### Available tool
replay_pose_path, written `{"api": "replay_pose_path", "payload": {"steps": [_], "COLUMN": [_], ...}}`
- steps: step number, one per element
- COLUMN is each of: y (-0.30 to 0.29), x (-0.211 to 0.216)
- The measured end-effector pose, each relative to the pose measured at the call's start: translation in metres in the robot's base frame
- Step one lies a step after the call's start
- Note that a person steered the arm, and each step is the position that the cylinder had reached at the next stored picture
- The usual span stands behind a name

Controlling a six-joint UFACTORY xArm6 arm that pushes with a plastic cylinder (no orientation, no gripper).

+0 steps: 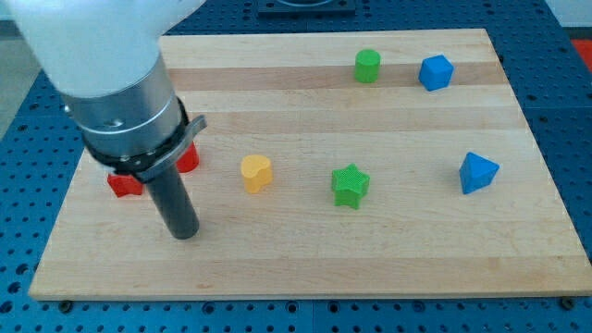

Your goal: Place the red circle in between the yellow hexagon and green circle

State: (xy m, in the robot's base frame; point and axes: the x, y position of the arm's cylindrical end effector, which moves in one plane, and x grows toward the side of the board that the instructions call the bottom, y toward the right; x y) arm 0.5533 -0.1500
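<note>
My tip (pixel 185 231) sits near the counter (pixel 305 264) bottom-left, no fingers on this rod, so nothing grasped; two red blocks hide partly behind the arm, one (pixel 123 184) just left of it, one (pixel 189 159) just right, shapes unclear; yellow block (pixel 256 173) near mid-counter, green star (pixel 350 185) beside it; green circle (pixel 367 66) by the top edge; blue blocks (pixel 436 72) (pixel 477 172) right; open wood between.
</note>
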Motion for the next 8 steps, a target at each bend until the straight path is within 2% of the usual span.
{"api": "replay_pose_path", "payload": {"steps": [1,3,4,5,7,8], "y": [-0.022,-0.021,-0.009,-0.008,-0.038,-0.001], "x": [-0.061,-0.081,-0.153,-0.169,-0.156,-0.207]}}
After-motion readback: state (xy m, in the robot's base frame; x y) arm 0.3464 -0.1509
